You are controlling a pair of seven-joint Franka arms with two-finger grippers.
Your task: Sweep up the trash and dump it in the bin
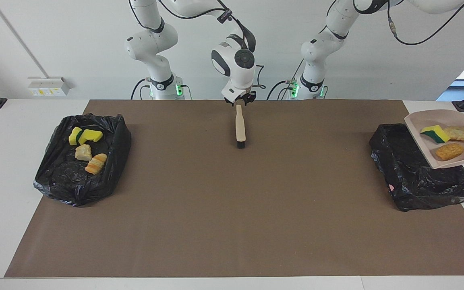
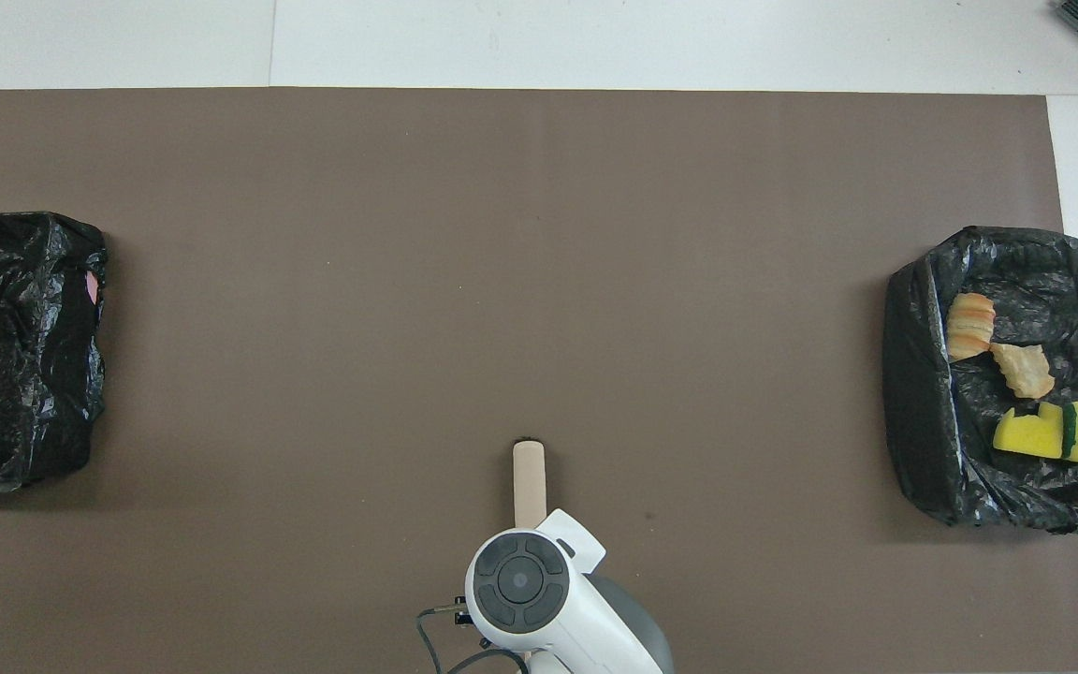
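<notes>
My right gripper (image 1: pixel 239 100) is opening at the handle end of the beige hand brush (image 1: pixel 240 127), whose black bristles rest on the brown mat; the brush also shows in the overhead view (image 2: pixel 530 482). The beige dustpan (image 1: pixel 429 155) hangs tilted over the black-lined bin (image 1: pixel 417 185) at the left arm's end. It carries a yellow-green sponge (image 1: pixel 435 133) and two orange-brown pieces (image 1: pixel 449 151). Its handle runs off the picture, so my left gripper is out of view. The bin (image 1: pixel 54 185) at the right arm's end holds yellow sponges (image 1: pixel 85 136), a beige lump (image 1: pixel 83 152) and a bread-like piece (image 1: pixel 96 163).
The brown mat (image 1: pixel 232 209) covers most of the table, with white table around it. In the overhead view the bin with trash (image 2: pixel 913 374) sits at the right arm's end and the other bin (image 2: pixel 15 356) at the left arm's end.
</notes>
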